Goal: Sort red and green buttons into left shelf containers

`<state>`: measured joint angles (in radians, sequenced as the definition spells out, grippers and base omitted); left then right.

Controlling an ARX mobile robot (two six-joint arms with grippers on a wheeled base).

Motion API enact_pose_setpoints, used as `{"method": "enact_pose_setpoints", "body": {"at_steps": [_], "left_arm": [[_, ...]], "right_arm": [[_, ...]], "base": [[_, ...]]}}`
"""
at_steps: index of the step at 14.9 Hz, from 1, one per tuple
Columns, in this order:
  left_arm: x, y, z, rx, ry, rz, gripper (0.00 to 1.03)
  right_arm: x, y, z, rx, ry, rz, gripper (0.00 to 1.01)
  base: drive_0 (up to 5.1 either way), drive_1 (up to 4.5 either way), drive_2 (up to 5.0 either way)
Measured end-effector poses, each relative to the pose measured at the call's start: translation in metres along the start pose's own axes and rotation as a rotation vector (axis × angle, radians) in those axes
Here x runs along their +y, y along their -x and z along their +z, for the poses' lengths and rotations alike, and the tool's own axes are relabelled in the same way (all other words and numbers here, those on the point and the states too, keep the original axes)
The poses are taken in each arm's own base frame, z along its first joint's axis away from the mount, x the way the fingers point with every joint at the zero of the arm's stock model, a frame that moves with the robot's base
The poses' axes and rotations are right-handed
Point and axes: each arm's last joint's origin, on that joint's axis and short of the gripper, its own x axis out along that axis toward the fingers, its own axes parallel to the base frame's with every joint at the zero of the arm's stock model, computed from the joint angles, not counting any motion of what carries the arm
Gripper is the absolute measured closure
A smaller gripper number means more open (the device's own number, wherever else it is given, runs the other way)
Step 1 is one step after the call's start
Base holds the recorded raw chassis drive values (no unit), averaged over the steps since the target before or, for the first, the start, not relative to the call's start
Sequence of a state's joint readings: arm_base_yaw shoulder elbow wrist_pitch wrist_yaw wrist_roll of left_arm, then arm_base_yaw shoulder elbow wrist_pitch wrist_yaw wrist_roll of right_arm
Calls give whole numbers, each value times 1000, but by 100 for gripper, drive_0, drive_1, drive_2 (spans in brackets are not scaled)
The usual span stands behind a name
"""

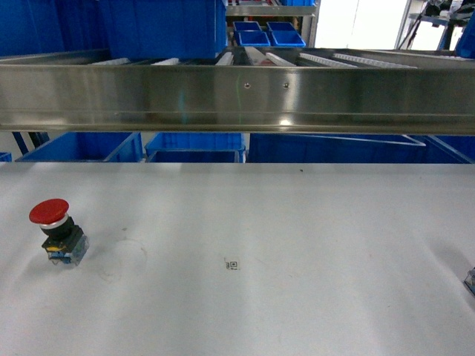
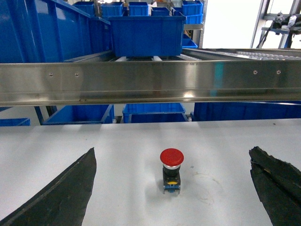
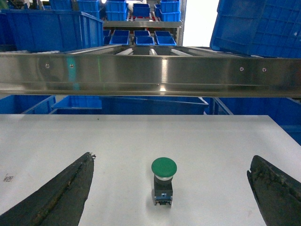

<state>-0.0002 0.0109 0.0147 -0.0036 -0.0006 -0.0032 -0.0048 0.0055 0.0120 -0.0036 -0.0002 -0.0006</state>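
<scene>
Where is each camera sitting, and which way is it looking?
Head: rides high on the robot, looking forward and down over the white table to the steel rail; no arms show.
Left wrist: low on the left arm, facing the red button between open left gripper fingers.
Right wrist: low on the right arm, facing the green button between open right gripper fingers.
Shared: head and left wrist both see the red button.
</scene>
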Motion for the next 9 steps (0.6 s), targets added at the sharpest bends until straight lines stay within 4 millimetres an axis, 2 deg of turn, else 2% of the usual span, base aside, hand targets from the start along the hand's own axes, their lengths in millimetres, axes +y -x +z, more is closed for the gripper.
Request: {"method": "enact_pose_setpoints", "body": {"at_steps": [9], "left_arm": [[0,0,0,0,0,0,5]], "right_arm": [[0,0,0,0,0,0,3]], "base": [[0,0,0]]}}
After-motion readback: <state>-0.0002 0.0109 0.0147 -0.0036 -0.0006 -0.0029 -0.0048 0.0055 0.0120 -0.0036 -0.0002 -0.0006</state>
